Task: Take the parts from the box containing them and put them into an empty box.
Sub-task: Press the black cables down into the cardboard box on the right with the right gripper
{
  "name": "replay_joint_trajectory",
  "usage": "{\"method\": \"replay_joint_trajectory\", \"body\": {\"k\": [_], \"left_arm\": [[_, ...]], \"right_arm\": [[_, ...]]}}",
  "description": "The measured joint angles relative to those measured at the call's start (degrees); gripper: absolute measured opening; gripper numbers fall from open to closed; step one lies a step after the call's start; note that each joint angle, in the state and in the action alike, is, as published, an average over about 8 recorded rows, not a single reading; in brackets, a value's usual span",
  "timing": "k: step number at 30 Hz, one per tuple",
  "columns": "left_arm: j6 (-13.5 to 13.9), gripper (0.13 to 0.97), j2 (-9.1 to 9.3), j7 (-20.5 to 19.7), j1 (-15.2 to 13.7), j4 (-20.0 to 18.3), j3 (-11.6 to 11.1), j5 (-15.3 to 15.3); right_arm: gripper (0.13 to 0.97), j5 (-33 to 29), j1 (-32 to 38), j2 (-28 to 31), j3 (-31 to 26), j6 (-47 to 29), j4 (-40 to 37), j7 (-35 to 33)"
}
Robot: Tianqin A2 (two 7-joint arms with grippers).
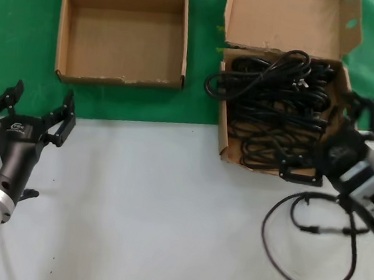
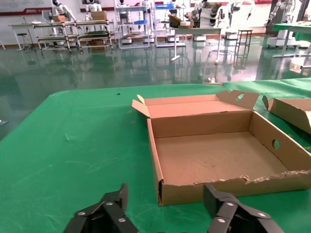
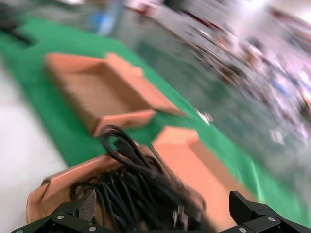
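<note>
Several black coiled power cords fill the larger cardboard box at the right, under its tall flap with oval cut-outs. They also show in the right wrist view. My right gripper is open, hovering at the box's near right corner above the cords; its fingers spread wide. The shallow square box stands empty at the back left; it also shows in the left wrist view. My left gripper is open and empty above the white table, in front of that box.
The left box sits on a green mat behind the white tabletop; the right box sits partly on each. A thin black cable with a metal connector loops from the right arm over the table at front right.
</note>
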Motion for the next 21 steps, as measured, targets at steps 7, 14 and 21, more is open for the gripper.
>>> {"method": "replay_joint_trajectory", "body": {"k": [7,14,21], "left_arm": [[0.0,0.514,0.00,0.0,0.0,0.0,0.0,0.0],[0.0,0.363,0.00,0.0,0.0,0.0,0.0,0.0],[0.0,0.244,0.00,0.0,0.0,0.0,0.0,0.0]], "right_arm": [[0.966,-4.6,9.0,4.0,-4.7,-8.0,-3.1,-13.7],[0.963,-8.9,20.5,3.3,-11.0,-13.9,-10.8,-18.1],[0.957,-13.7,29.9,0.9,-15.9,-17.1,-18.4,-16.6]]}}
